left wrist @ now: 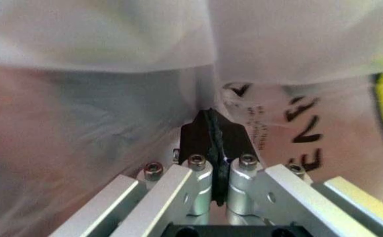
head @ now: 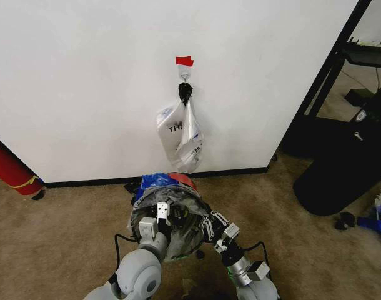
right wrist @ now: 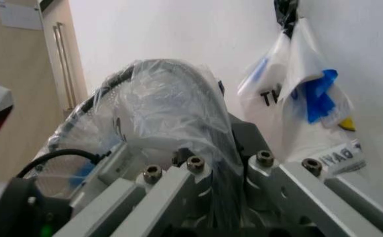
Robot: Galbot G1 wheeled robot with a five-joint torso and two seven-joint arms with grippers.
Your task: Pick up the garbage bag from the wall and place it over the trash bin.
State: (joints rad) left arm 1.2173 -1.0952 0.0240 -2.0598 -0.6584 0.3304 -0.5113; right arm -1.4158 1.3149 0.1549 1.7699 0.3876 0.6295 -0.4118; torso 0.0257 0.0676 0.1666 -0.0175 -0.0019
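— Head view first: any writing?
— "TH" in black on a white bag (head: 178, 134) hanging from the hook (head: 185, 76) under red tape (head: 184, 60), upper centre, on the wall (head: 84, 81); it hangs long axis vertical.
— And the garbage bag (head: 154, 182)?
— Lower centre, draped over the trash bin (head: 184, 182), blue patch at its far rim. The left gripper (head: 162, 214) sits over the bin's mouth, the right gripper at its right rim.
— Left wrist view?
— Black fingers (left wrist: 215, 143) clenched on the plastic at centre; partial black letters at right.
— Right wrist view?
— Its jaws are clenched on the film over the bin's rim at centre. The hanging bag sits upper right, "T" readable.
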